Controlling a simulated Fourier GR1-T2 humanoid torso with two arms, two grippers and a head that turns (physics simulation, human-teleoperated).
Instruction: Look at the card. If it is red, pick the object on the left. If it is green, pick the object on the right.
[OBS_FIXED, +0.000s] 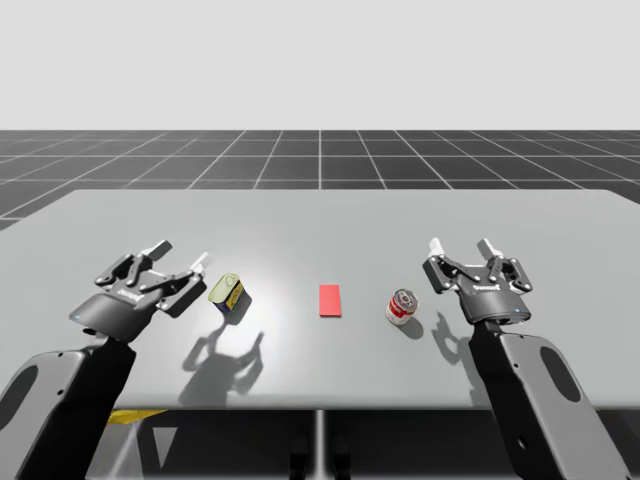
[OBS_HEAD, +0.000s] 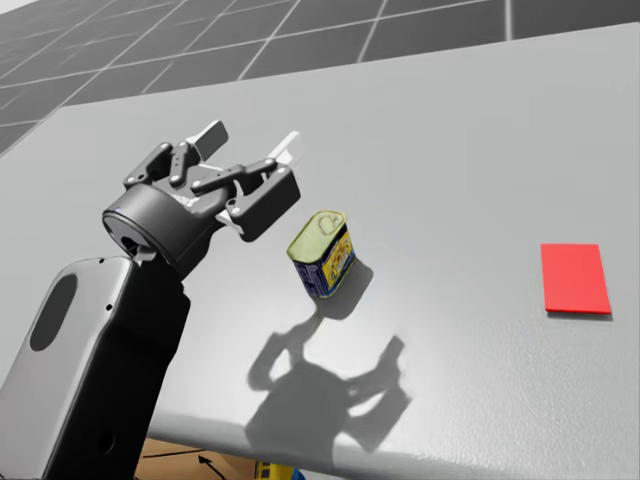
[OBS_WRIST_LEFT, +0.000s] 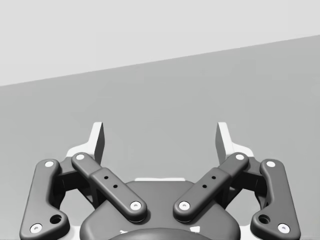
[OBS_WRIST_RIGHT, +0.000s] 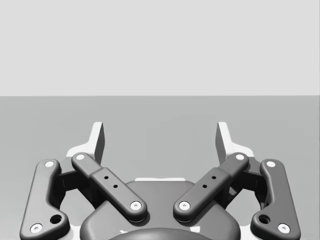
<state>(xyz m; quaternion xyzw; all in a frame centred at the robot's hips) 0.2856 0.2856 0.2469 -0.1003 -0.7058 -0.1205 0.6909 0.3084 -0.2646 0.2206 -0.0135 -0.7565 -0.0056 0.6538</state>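
The card is red, so my wide-open, empty left hand must shift over and grip the yellow tin.

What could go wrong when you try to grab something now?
The card is red, so the yellow tin on the left is the one to take. It looks tilted, so my open left pincer might knock it over. My open right pincer is beside the round can; grabbing that would be wrong.
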